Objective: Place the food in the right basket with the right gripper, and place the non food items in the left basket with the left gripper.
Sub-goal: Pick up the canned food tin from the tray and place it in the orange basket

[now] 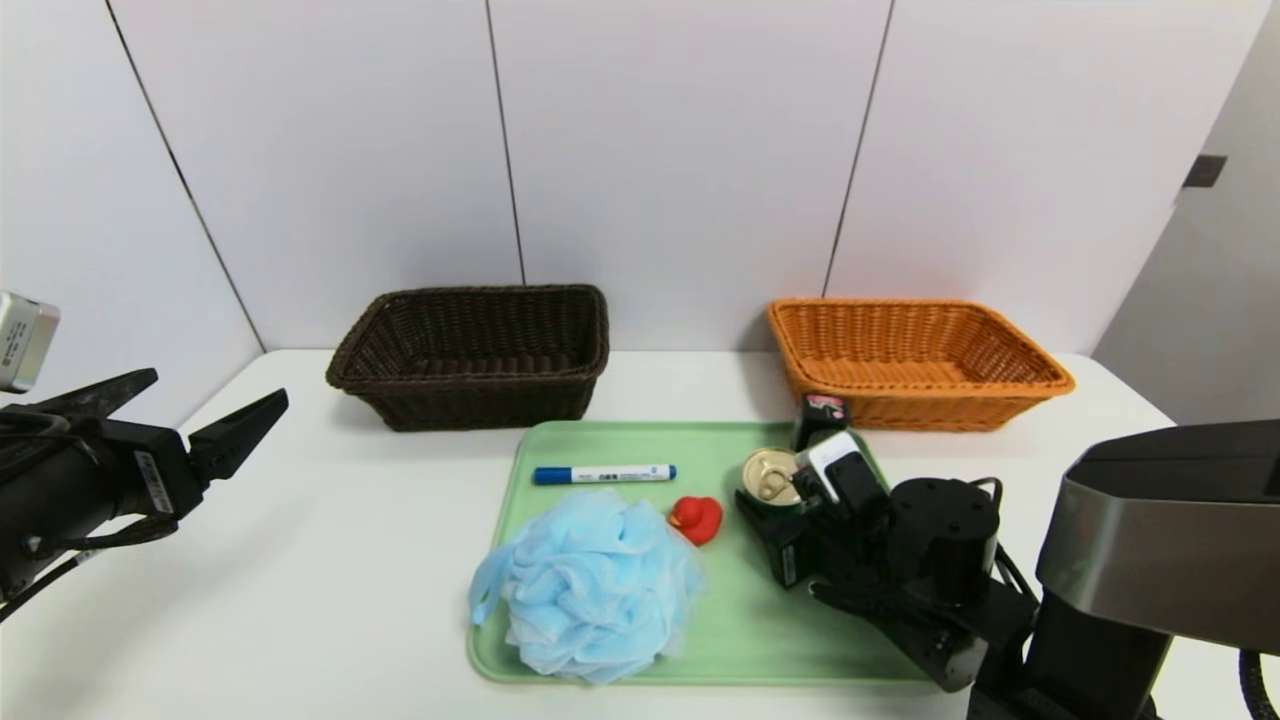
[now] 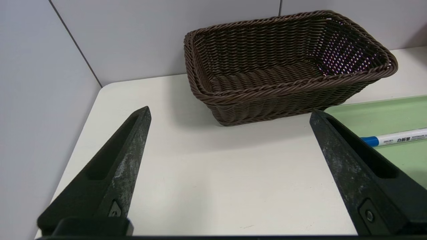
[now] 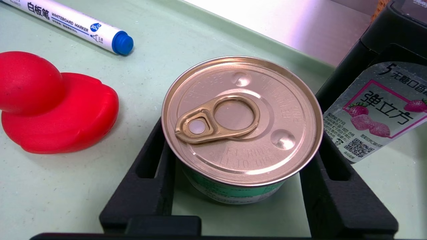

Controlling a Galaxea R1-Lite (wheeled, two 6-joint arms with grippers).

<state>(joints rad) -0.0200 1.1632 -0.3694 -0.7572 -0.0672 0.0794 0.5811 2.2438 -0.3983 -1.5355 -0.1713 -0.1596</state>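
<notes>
The right gripper sits low on the green tray, its fingers tight against both sides of the tin, apparently gripping it for a lift. Beside it stand the black box, duck, pouf and marker. Beyond wait the empty orange basket and dark basket; the left gripper hangs wide open at the table's left, idle.

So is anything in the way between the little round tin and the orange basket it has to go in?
Yes. The small black box with the pink-white label stands on the green tray between the gold-lidded round tin and the orange-tan wicker basket. The right gripper brackets the tin.
</notes>
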